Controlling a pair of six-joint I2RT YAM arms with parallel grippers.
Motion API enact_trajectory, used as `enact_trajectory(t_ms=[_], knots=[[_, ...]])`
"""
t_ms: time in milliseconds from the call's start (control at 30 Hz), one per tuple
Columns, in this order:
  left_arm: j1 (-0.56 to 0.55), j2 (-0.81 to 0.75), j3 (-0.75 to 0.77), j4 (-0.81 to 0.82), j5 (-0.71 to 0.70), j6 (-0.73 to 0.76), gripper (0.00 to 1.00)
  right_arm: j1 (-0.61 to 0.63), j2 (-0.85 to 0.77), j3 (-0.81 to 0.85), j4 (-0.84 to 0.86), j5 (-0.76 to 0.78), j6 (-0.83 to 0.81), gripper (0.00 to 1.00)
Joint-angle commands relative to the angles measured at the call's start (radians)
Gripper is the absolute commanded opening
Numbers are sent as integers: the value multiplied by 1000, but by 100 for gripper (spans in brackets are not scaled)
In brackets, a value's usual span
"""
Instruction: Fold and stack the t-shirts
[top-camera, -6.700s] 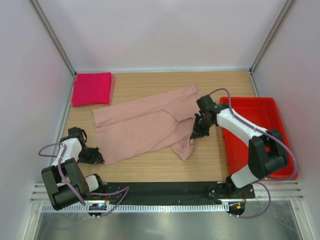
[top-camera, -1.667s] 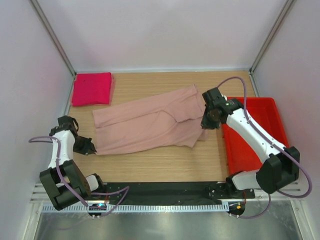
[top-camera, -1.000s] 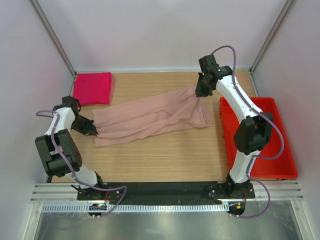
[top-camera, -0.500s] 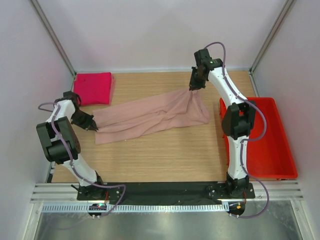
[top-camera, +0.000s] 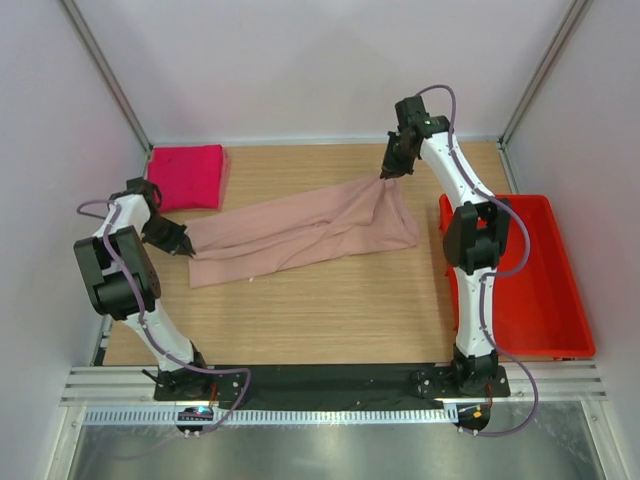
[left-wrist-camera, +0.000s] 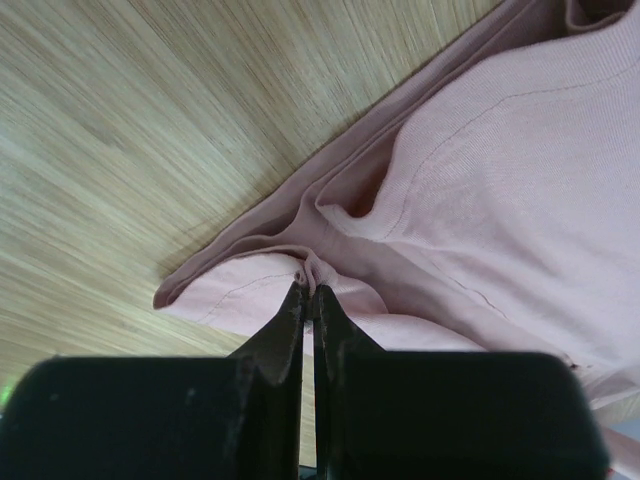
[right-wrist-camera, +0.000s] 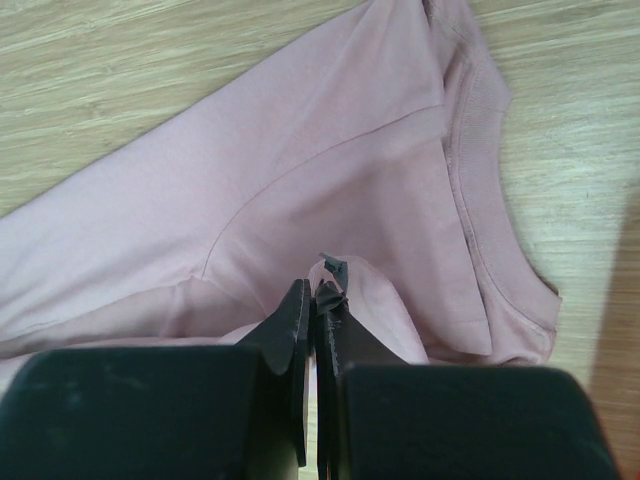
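A pale pink t-shirt (top-camera: 300, 230) lies stretched in a slanted band across the wooden table. My left gripper (top-camera: 186, 247) is shut on its left end, where a pinch of cloth (left-wrist-camera: 318, 270) sits between the fingertips. At the shirt's upper right corner my right gripper (top-camera: 385, 175) is shut on a fold of the same shirt (right-wrist-camera: 380, 170), beside the collar (right-wrist-camera: 475, 160). A folded magenta t-shirt (top-camera: 185, 177) rests at the back left corner, apart from both grippers.
A red plastic bin (top-camera: 520, 275) stands along the right edge of the table. Grey walls (top-camera: 60, 150) close in the left, back and right sides. Bare wood (top-camera: 320, 310) shows in front of the pink shirt.
Both arms carried the pink shirt toward the back, drawing it into a narrower, taut band. In the last half second almost nothing moved.
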Motion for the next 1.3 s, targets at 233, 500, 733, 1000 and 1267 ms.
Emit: enact_trajectory(t_ms=[233, 500, 733, 1000, 1267], knots=[[0, 39, 42, 23, -24, -15, 0, -20, 60, 75, 69, -66, 34, 1], [0, 50, 52, 24, -38, -14, 0, -40, 66, 78, 93, -58, 64, 1], [0, 63, 77, 18, -36, -15, 0, -56, 69, 78, 123, -66, 103, 1], [0, 108, 98, 15, -26, -15, 0, -62, 118, 89, 156, -101, 132, 1], [1, 125, 112, 24, -24, -21, 0, -70, 163, 95, 201, -118, 161, 1]])
